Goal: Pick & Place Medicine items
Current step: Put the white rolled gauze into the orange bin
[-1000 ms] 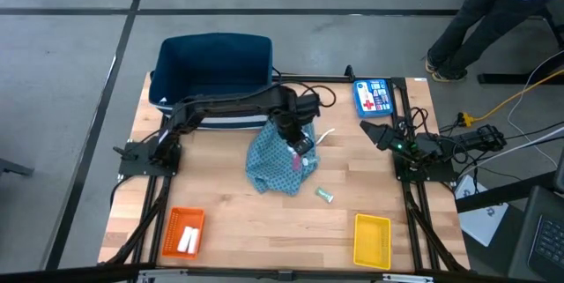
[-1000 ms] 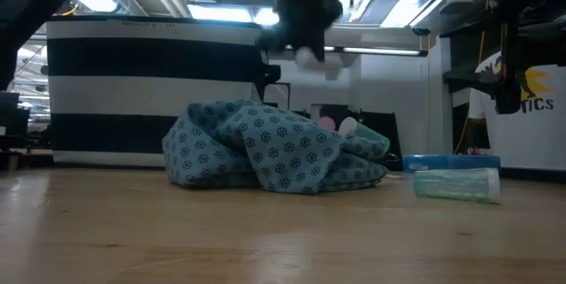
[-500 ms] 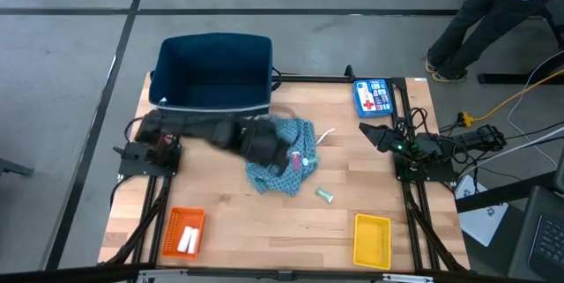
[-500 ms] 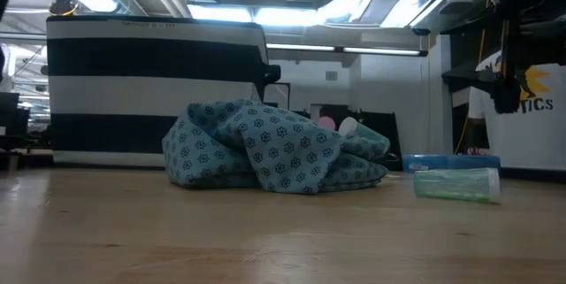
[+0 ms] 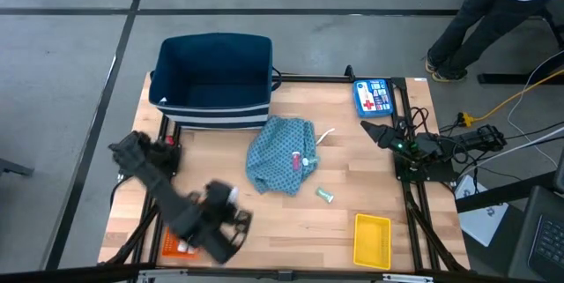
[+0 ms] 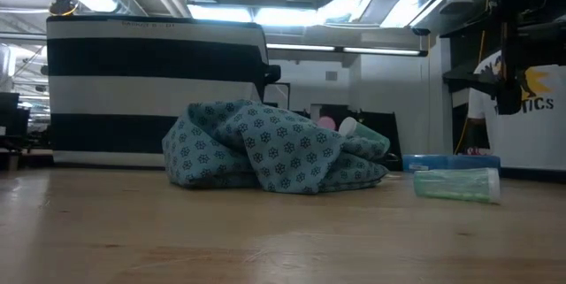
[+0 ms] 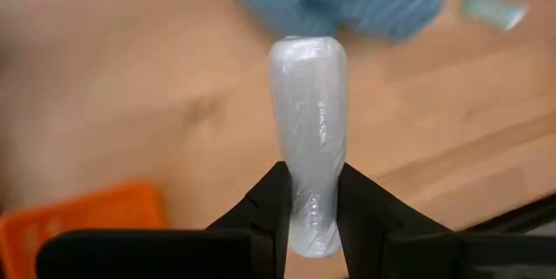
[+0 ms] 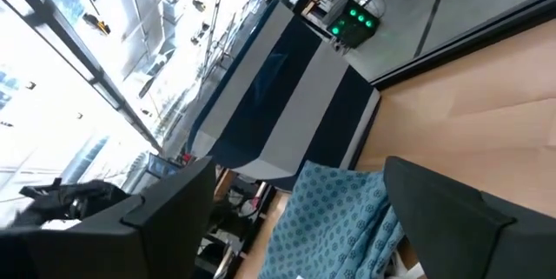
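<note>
My left gripper [image 5: 226,197] hangs over the table's near left part, beside the orange tray [image 5: 170,242], and is shut on a white plastic-wrapped tube [image 7: 306,114]. The teal patterned cloth [image 5: 280,155] lies bunched at mid-table, with a pink-red piece [image 6: 327,123] and a white piece [image 6: 348,126] on it. A white stick [image 5: 324,135] lies at its right edge. The pale green piece [image 5: 325,195] lies on its side on the wood, nearer than the cloth. My right gripper [image 5: 381,133] waits open at the right edge. My left gripper pinches the white tube's near end [image 7: 311,214] between its two fingers [image 7: 271,199]. The tube runs along the fingers and sticks out well beyond their tips. It is lifted clear of the table.
A navy bin [image 5: 214,80] stands at the far edge. The flat blue box with a red cross [image 5: 374,96] lies at the far right. A yellow tray [image 5: 372,239] sits near right. The left arm covers part of the orange tray [image 7: 78,218].
My left arm has swung from above the cloth toward the table's near left corner, carrying the white tube with it, and now hangs by the orange tray. The cloth and the other pieces have stayed where they were.
</note>
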You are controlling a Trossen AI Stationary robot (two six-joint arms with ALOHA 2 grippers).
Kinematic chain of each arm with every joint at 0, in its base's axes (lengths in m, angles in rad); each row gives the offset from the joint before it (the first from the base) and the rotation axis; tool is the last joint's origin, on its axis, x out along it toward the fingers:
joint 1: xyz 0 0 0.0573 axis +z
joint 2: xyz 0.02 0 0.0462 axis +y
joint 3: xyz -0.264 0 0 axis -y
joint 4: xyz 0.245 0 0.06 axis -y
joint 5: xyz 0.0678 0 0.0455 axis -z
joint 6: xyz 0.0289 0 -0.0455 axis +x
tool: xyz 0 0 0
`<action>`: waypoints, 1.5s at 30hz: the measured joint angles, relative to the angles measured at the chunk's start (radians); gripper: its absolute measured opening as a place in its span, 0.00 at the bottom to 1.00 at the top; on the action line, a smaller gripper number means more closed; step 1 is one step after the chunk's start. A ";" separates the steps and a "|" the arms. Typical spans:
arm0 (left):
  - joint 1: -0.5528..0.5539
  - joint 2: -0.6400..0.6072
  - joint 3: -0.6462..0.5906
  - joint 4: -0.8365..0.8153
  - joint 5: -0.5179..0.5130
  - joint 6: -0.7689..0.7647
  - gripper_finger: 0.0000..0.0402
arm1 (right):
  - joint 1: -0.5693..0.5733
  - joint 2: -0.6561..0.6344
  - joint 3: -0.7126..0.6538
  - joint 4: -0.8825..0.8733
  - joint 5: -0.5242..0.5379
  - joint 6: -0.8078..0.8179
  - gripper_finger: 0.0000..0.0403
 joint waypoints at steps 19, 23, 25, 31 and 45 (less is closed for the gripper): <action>-0.277 0.002 -0.279 0.143 0.290 -0.115 0.17 | 0.000 0.000 0.000 -0.001 0.010 0.043 0.83; -0.302 0.002 -0.331 0.198 0.311 -0.120 0.17 | 0.000 0.000 0.000 -0.001 0.010 0.050 0.83; -0.311 0.002 -0.361 0.232 0.324 -0.121 0.17 | 0.000 0.000 0.000 -0.001 0.010 0.050 0.83; -0.346 0.002 -0.446 0.341 0.383 -0.141 0.17 | 0.000 0.000 0.000 -0.002 0.010 0.076 0.83; -0.361 -0.070 -0.579 0.411 0.416 -0.155 0.17 | 0.000 0.000 0.000 -0.002 0.006 0.098 0.83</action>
